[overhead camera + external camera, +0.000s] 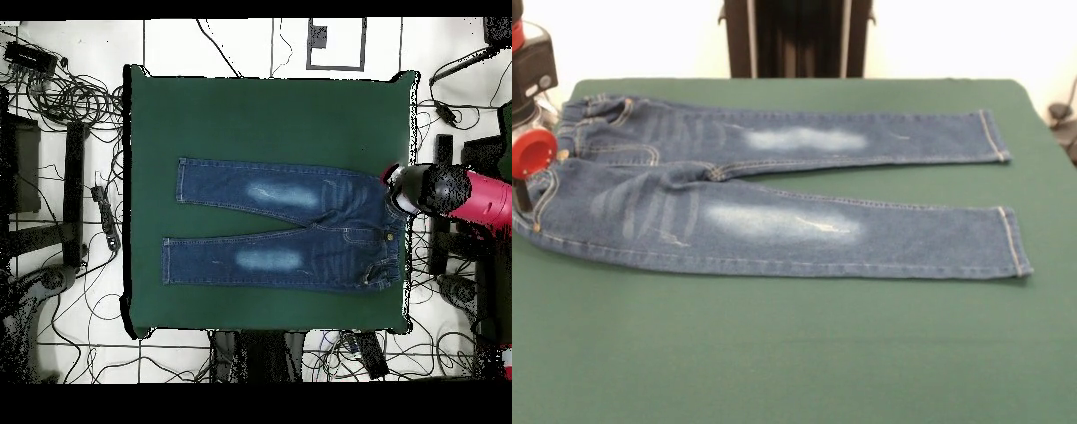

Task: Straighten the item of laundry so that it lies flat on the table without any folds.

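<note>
Hand [531, 155] sits at the left edge of the front frame, right over the waistband, and whether it's released or clenched I cannot tell. Child-size jeans [777, 190] lie spread across the middle of the green worktop [794, 353], both legs stretched toward the right, looking nearly flat already. Denim like this should be light, soft, a bit stiff at the seams; the waistband or hems would make the best grips. No readable labels or writing anywhere.

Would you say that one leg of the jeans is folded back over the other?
No: in the overhead view the jeans lie spread on the table with both legs side by side, a strip of green showing between them.
</note>
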Robot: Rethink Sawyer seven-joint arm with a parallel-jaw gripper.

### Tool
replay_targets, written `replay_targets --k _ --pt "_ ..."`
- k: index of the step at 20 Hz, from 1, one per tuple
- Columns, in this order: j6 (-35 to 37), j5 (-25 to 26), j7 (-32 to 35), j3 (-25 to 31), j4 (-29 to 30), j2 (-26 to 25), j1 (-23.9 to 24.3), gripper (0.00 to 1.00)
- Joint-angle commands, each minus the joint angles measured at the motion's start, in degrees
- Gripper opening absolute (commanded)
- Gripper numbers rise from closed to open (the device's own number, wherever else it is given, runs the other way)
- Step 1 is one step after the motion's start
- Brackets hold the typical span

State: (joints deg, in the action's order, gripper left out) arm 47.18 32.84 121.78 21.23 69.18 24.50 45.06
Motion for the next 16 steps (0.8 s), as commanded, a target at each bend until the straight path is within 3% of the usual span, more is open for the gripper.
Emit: replay_targets --k 1,16 --pt "-0.9 2.1 -11.7 3.1 2.2 -3.3 -2.7 0.0" --pt "-2.9 3.7 -8.5 2.6 2.0 -6.3 -3.9 0.0"
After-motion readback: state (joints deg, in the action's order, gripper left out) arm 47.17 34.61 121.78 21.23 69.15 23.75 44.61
